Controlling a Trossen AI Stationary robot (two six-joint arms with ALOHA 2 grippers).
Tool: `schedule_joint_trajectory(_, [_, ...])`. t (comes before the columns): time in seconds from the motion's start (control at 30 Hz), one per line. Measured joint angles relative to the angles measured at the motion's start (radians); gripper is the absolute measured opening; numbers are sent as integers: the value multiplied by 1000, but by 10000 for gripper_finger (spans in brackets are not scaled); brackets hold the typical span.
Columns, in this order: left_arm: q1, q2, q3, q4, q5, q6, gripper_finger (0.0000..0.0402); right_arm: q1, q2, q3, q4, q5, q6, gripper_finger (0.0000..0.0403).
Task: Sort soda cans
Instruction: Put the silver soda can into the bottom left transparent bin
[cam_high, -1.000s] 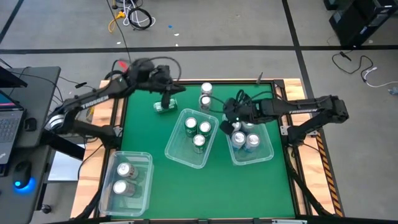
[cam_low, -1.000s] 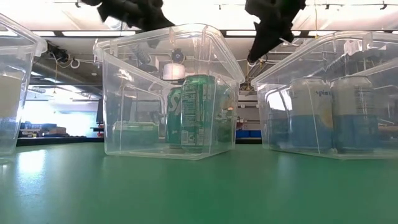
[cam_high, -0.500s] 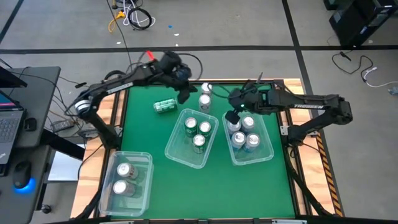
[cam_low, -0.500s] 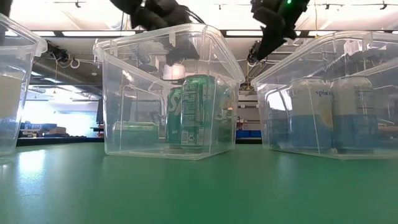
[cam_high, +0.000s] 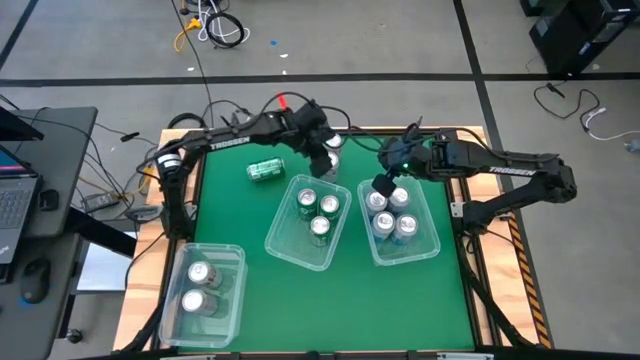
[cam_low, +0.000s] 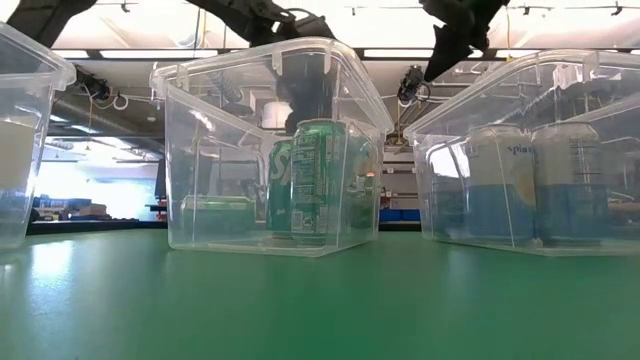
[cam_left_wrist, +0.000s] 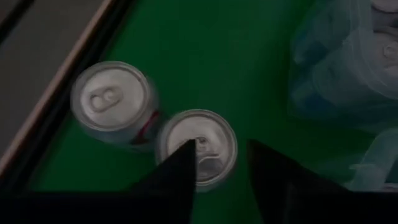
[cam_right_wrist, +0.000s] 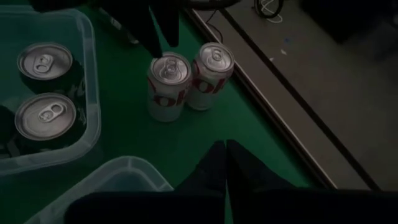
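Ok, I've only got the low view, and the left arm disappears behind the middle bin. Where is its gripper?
Observer: The left gripper hovers, fingers open, over one of two loose silver-white cans standing by the table's far edge, outside the bins.
Operator: And the right gripper, is it carrying anything?
Observer: No. The right gripper is shut and empty, above the far end of the right bin.
Operator: How many are in the left bin? I see only its corner.
Observer: The left bin holds two binned silver-white cans, both upright.
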Motion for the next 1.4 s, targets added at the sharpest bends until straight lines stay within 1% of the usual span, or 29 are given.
schedule_joint_trajectory(0.1, [-13,0,2,14,-23,8,187,0,0,0,-12,0,-3,0])
schedule_joint_trajectory(0.2, [-21,1,3,16,-21,-7,222,0,0,0,-16,0,-4,0])
schedule_joint_trajectory(0.33, [-19,10,3,19,-26,-30,255,0,0,0,-25,0,-11,0])
schedule_joint_trajectory(0.47, [-16,22,2,26,-77,-32,277,2,0,0,-28,0,-12,0])
schedule_joint_trajectory(0.8, [-1,90,2,18,-77,-52,301,2,1,0,-29,-7,-14,0])
schedule_joint_trajectory(1.23, [2,114,5,31,-73,-53,305,2,1,0,-29,-10,-15,0])
schedule_joint_trajectory(1.4, [4,125,7,34,-33,-51,305,2,1,0,-28,-20,-14,0])
